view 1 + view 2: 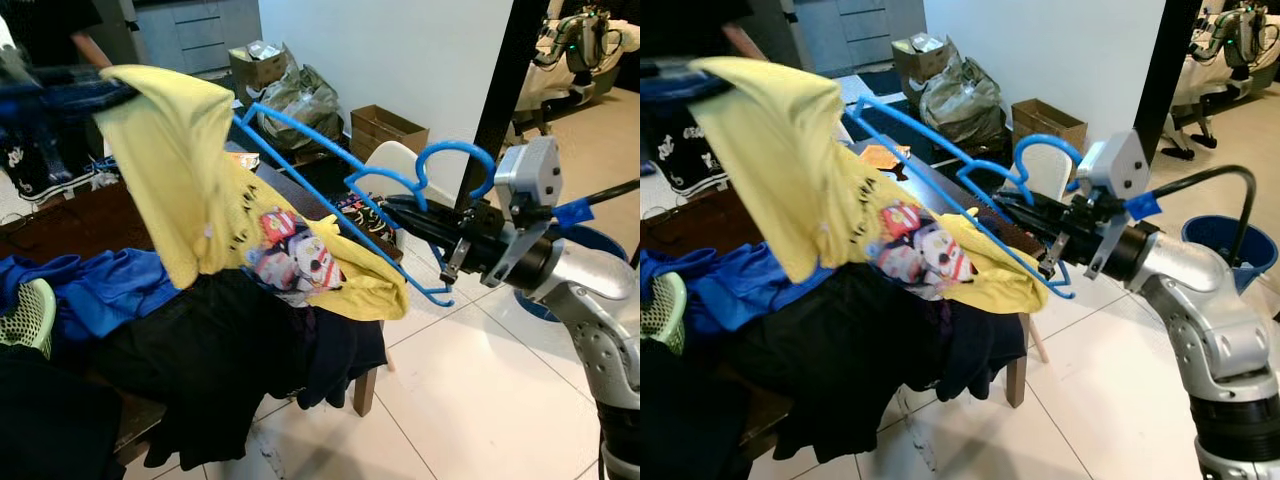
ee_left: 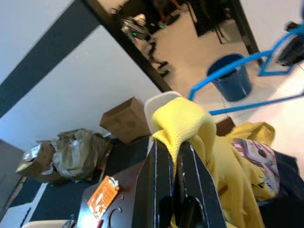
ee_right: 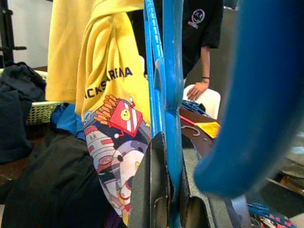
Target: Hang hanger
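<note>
Over the table (image 1: 60,225), right tool (image 1: 400,212) outstretched, clamping blue hanger (image 1: 330,150)

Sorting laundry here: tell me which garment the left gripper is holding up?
The yellow shirt, pinched by the left gripper; the blue clothes and black clothes lie on the table.

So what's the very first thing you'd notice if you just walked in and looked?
The big yellow shirt with a cartoon picture, lifted over the messy table of dark and blue clothes. The left end effector pinches its top edge, high at the left. Next, the bright blue hanger, clamped near its hook by the right end effector and still outside the shirt.
</note>
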Motion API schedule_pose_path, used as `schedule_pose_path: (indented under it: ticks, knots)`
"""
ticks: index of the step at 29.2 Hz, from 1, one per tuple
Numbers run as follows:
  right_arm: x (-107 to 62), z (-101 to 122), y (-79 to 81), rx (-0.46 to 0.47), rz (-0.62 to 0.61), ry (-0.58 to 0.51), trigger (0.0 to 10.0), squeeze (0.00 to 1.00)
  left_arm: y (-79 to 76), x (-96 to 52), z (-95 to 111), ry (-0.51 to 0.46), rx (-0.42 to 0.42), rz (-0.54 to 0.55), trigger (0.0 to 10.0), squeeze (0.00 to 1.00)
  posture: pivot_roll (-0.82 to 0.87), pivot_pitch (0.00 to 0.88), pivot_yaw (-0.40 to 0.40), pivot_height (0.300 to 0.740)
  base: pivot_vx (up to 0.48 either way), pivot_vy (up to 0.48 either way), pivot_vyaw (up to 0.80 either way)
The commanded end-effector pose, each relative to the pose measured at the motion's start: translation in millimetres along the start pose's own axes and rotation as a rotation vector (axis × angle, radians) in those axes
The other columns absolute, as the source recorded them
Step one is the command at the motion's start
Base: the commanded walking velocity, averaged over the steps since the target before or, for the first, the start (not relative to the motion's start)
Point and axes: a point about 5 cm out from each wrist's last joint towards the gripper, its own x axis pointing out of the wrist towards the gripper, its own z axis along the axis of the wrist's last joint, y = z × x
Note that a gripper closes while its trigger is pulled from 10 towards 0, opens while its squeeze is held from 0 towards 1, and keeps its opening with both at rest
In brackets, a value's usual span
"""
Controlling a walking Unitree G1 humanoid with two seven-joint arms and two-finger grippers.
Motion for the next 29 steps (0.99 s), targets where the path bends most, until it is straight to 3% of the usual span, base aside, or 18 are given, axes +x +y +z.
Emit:
schedule_pose_path:
  ticks: [1,3,4,7,9,10,11,12,15,16,18,19,20,21,24,25,27,29]
  knots:
    - [1.2,-0.1,4.1,-0.007,0.03,0.005,10.0,0.0,3.5,-2.4,1.8,0.069,0.053,-0.036,0.0,0.0,0.05,0.0,0.09,0.74,0.0,0.0,0.0]
    - [1.8,0.6,7.7,0.006,0.055,-0.003,10.0,0.0,4.3,-0.5,2.3,0.105,0.097,-0.067,0.0,0.0,0.05,0.0,0.091,0.74,0.0,0.0,0.0]
    - [2.1,1.4,12.0,0.025,0.09,-0.014,10.0,0.0,7.7,1.1,1.0,0.164,0.173,-0.088,0.0,0.0,0.06,0.0,0.092,0.74,0.0,0.0,0.0]
    - [2.1,1.4,12.0,0.025,0.09,-0.014,10.0,0.0,7.7,1.1,1.0,0.164,0.173,-0.088,0.0,0.0,0.06,0.0,0.092,0.74,0.0,0.0,0.0]
    - [2.4,1.6,15.9,0.038,0.119,-0.021,10.0,0.0,10.7,1.4,-0.8,0.221,0.243,-0.107,0.0,0.0,0.06,0.0,0.094,0.74,0.0,0.0,0.0]
    - [4.1,2.3,18.7,0.054,0.138,-0.04,10.0,0.0,15.4,2.7,-3.8,0.296,0.361,-0.116,0.0,0.0,0.06,0.0,0.093,0.74,0.0,0.0,0.0]
    - [4.1,2.3,18.7,0.054,0.138,-0.04,10.0,0.0,15.4,2.7,-3.8,0.296,0.361,-0.116,0.0,0.0,0.06,0.0,0.093,0.74,0.0,0.0,0.0]
    - [8.2,4.6,18.7,0.066,0.132,-0.077,10.0,0.0,21.1,7.0,-4.0,0.344,0.478,-0.113,0.0,0.0,0.06,0.0,0.094,0.74,0.0,0.0,0.0]
    - [8.2,4.6,18.7,0.066,0.132,-0.077,10.0,0.0,21.1,7.0,-4.0,0.344,0.478,-0.113,0.0,0.0,0.06,0.0,0.094,0.74,0.0,0.0,0.0]
    - [13.2,7.8,15.0,0.072,0.099,-0.119,10.0,0.0,26.8,13.5,-1.1,0.363,0.587,-0.096,0.0,0.0,0.07,0.0,0.095,0.74,0.0,0.0,0.0]
    - [13.2,7.8,15.0,0.072,0.099,-0.119,10.0,0.0,26.8,13.5,-1.1,0.363,0.587,-0.096,0.0,0.0,0.07,0.0,0.095,0.74,0.0,0.0,0.0]
    - [21.3,19.4,0.3,0.092,-0.016,-0.238,10.0,0.0,39.5,29.8,12.4,0.335,0.729,0.005,0.0,0.0,0.07,0.0,0.112,0.74,0.0,0.0,0.0]
    - [21.3,19.4,0.3,0.092,-0.016,-0.238,10.0,0.0,39.5,29.8,12.4,0.335,0.729,0.005,0.0,0.0,0.07,0.0,0.112,0.74,0.0,0.0,0.0]
    - [27.5,34.0,-15.4,0.117,-0.132,-0.368,10.0,0.0,50.5,47.9,34.4,0.261,0.859,0.128,0.0,0.0,0.07,0.0,0.121,0.74,0.0,0.0,0.0]
    - [27.5,34.0,-15.4,0.117,-0.132,-0.368,10.0,0.0,50.5,47.9,34.4,0.261,0.859,0.128,0.0,0.0,0.07,0.0,0.121,0.74,0.0,0.0,0.0]
    - [30.5,47.4,-28.4,0.15,-0.221,-0.483,10.0,0.0,56.7,63.5,58.3,0.165,0.951,0.218,0.0,0.0,0.07,0.0,0.128,0.74,0.0,0.0,0.0]
    - [30.5,47.4,-28.4,0.15,-0.221,-0.483,10.0,0.0,56.7,63.5,58.3,0.165,0.951,0.218,0.0,0.0,0.07,0.0,0.128,0.74,0.0,0.0,0.0]
    - [29.1,71.9,-46.6,0.18,-0.317,-0.645,10.0,0.0,61.8,85.0,101.6,0.024,1.097,0.342,2.9,0.0,0.06,0.0,0.149,0.74,0.0,0.0,0.0]
